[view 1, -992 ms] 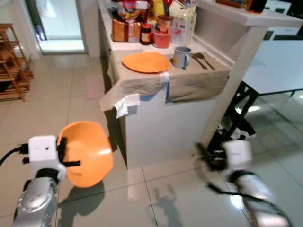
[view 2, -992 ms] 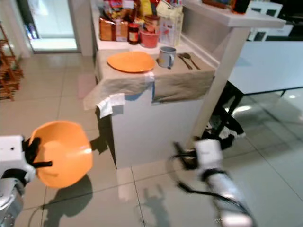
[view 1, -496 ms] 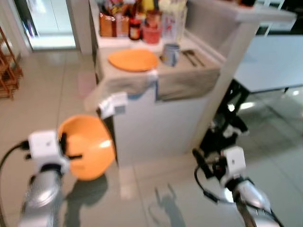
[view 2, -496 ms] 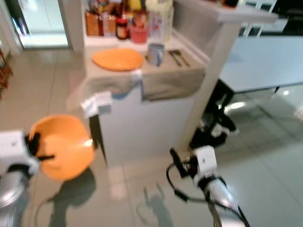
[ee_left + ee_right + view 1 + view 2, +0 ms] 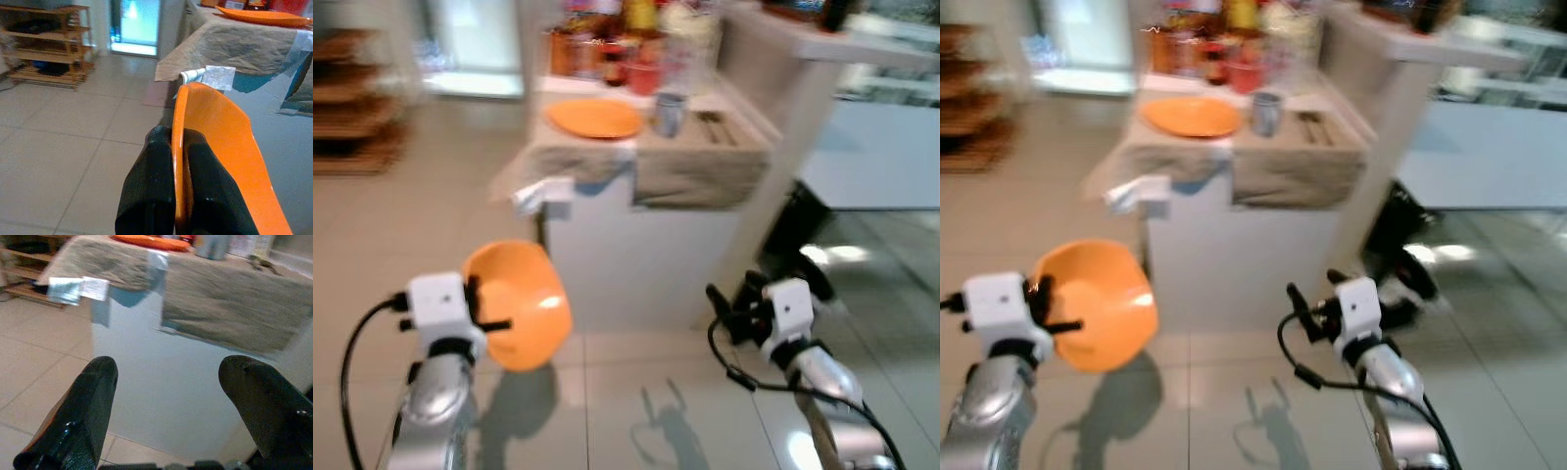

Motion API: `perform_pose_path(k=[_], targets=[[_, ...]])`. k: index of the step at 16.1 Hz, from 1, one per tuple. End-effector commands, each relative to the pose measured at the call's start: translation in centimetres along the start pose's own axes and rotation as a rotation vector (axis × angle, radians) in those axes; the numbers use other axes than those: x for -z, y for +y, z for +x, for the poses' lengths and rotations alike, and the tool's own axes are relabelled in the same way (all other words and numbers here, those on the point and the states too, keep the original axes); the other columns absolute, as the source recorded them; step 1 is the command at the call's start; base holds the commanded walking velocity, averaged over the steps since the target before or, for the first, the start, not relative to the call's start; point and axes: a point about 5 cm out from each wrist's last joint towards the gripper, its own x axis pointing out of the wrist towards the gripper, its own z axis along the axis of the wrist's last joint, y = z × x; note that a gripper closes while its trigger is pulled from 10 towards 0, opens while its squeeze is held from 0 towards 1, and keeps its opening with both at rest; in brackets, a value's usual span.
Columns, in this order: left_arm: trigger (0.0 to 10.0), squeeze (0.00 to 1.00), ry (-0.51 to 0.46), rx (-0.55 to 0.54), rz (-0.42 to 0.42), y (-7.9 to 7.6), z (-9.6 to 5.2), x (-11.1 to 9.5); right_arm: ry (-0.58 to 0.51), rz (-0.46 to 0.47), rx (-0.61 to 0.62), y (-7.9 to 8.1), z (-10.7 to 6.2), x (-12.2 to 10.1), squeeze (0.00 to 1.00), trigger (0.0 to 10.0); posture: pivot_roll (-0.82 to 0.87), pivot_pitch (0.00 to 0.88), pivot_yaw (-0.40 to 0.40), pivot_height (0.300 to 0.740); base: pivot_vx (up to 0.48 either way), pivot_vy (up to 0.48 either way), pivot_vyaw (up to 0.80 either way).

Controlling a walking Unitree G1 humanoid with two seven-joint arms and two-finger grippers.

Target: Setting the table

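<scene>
An orange bowl (image 5: 516,305) is clamped by its rim in the left gripper (image 5: 177,161), held at about counter-top height above the tiled floor (image 5: 401,225) in front of the counter (image 5: 646,255). On the counter's beige cloth (image 5: 690,171) an orange plate (image 5: 594,117), a mug (image 5: 668,114) and cutlery (image 5: 713,125) are seen — blurred. The right gripper (image 5: 171,396) is spread wide, empty, facing the counter.

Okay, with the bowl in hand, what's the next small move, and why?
Probably step closer to the counter. The left gripper pinches the bowl by its rim, about level with and short of the cloth-covered top where the plate, mug and cutlery sit, out of reach for placing.
</scene>
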Motion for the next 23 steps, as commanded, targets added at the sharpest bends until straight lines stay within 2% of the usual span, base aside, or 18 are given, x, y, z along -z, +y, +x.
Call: perform_pose_path(k=[1,5,8,13,15,16,17,20,21,22,23], targets=[[0.0,0.00,-0.034,-0.019,0.019,0.0,0.4,-0.8,-0.008,-0.007,0.003,0.1,0.5,-0.5,0.00,10.0,0.06,0.000,-0.074,0.736,0.000,-0.469,0.51],[0.0,0.00,-0.022,-0.006,0.032,-0.2,0.9,-0.6,-0.024,0.011,0.024,0.1,0.4,-1.0,0.00,10.0,0.05,0.000,-0.066,0.736,0.000,-0.469,0.00],[0.0,0.00,-0.018,0.016,0.045,-0.9,1.9,-0.6,-0.035,0.013,0.021,0.5,0.3,-1.3,0.00,10.0,0.04,0.000,-0.065,0.736,0.000,-0.469,0.00],[0.0,0.00,0.018,0.100,0.059,-1.3,1.5,0.1,-0.040,0.016,0.017,1.4,0.3,-2.0,0.00,10.0,0.04,0.000,-0.044,0.736,0.000,-0.469,0.00],[0.0,0.00,0.010,0.088,0.066,-1.5,2.2,-0.2,-0.043,0.017,0.018,1.6,0.1,-2.2,0.00,10.0,0.03,0.000,-0.034,0.736,0.000,-0.467,0.00],[0.0,0.00,0.004,0.082,0.069,-2.2,3.1,-0.6,-0.045,0.017,0.013,1.8,0.0,-2.2,0.00,10.0,0.03,0.000,-0.030,0.736,0.000,-0.465,0.00],[0.0,0.00,0.005,0.082,0.069,-2.4,3.2,-0.6,-0.045,0.017,0.011,1.9,0.0,-2.2,0.00,10.0,0.03,0.000,-0.029,0.736,0.000,-0.465,0.00],[0.0,0.00,0.016,0.120,0.108,-2.2,2.4,-0.2,-0.034,0.015,-0.006,1.9,0.0,-1.8,0.00,10.0,0.05,0.000,-0.045,0.736,0.131,-0.153,0.00],[0.0,0.00,-0.020,0.118,0.121,-2.4,2.8,-1.1,-0.034,0.016,-0.016,1.9,0.3,-1.8,0.00,10.0,0.06,0.000,-0.045,0.736,0.000,0.000,0.00],[0.0,0.00,-0.020,0.118,0.121,-2.4,2.8,-1.1,-0.034,0.016,-0.016,1.9,0.3,-1.8,0.00,10.0,0.06,0.000,-0.045,0.736,0.000,0.000,0.00],[0.0,0.00,-0.068,0.108,0.108,-3.3,4.4,-3.0,-0.036,0.020,-0.023,2.2,0.6,-1.9,0.00,10.0,0.07,0.000,-0.044,0.736,0.000,0.000,0.00]])
